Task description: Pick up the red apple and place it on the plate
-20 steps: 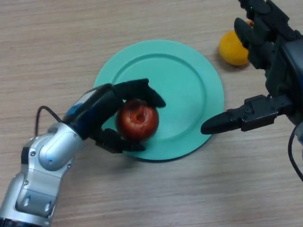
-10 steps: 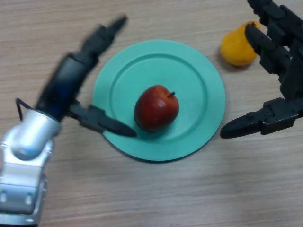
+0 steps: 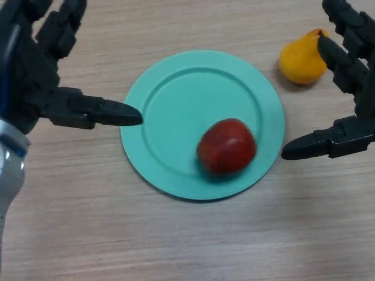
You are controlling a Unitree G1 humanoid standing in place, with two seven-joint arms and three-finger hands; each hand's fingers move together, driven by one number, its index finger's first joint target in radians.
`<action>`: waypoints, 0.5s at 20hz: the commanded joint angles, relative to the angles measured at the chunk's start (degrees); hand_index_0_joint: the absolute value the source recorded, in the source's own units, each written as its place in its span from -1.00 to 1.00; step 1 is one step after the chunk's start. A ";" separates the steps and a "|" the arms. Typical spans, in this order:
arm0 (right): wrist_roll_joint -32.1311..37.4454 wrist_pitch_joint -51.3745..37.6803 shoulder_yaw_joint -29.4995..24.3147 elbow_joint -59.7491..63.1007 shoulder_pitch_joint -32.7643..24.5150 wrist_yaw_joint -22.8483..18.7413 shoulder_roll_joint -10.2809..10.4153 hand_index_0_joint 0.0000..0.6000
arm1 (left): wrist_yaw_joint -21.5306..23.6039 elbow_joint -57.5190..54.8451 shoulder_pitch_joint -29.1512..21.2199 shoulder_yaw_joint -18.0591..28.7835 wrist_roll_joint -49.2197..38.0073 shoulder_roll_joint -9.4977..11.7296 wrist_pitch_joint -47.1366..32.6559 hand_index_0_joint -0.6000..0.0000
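Note:
The red apple (image 3: 227, 146) lies on the teal plate (image 3: 176, 88), toward its lower right rim, with nothing holding it. My left hand (image 3: 35, 76) is at the upper left, open, its thumb tip reaching just to the plate's left edge and well apart from the apple. My right hand (image 3: 351, 70) is at the right edge, open, with its thumb stretched toward the plate's right rim and its fingers up by the yellow fruit.
A yellow pear-shaped fruit (image 3: 300, 60) sits on the wooden table (image 3: 187, 246) at the upper right, just beside my right hand's fingers. Bare tabletop runs along the front, below the plate.
My left hand let go of the apple and drew back up and to the left. The apple rolled rightward across the plate. My right hand shifted slightly right.

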 commanded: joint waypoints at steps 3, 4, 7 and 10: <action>-1.95 -8.29 -0.06 -1.43 -4.91 -1.08 0.40 -1.00 | -4.64 0.96 0.39 3.79 7.12 1.11 -11.06 1.00; -2.56 -8.25 0.59 -1.22 -6.02 -0.88 0.80 -1.00 | -5.87 1.05 0.40 5.59 5.90 1.96 -10.53 1.00; -2.62 -9.18 0.94 -0.30 -6.50 -0.40 1.63 -1.00 | -6.71 1.68 0.16 8.18 3.66 3.29 -12.52 1.00; -2.14 -7.26 2.14 -2.64 -6.96 0.67 2.35 -1.00 | -5.73 1.84 1.64 10.13 -0.46 4.37 -13.88 1.00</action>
